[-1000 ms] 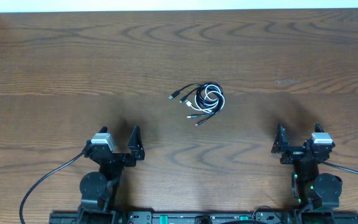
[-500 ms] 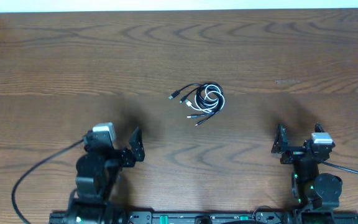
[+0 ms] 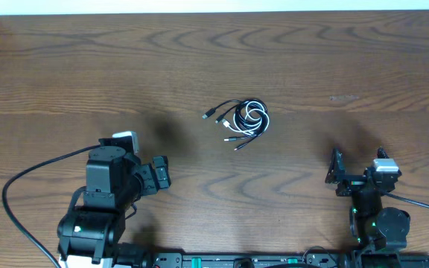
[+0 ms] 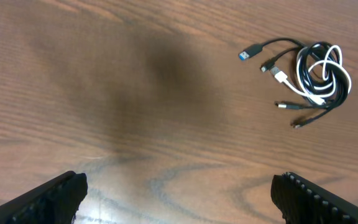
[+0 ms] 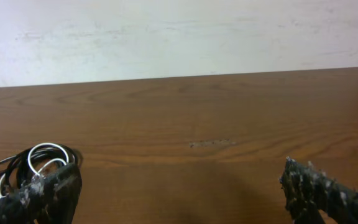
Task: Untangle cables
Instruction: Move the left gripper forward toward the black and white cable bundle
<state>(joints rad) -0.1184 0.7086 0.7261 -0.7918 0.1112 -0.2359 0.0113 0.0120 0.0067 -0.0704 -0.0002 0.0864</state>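
Tangled black and white cables (image 3: 243, 119) on wooden table (image 3: 348, 59), well apart from left pincer (image 3: 159, 174) and right pincer (image 3: 357, 167).

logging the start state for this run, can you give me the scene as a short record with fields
task objects: cables, several black and one white, looped together in one bundle
location: on the wooden table, near its middle, ahead of both arms
left end effector: open, empty, short of the bundle
right end effector: open, empty, off to the bundle's side
contact: neither end effector touches the cables
task status: cables not yet untangled
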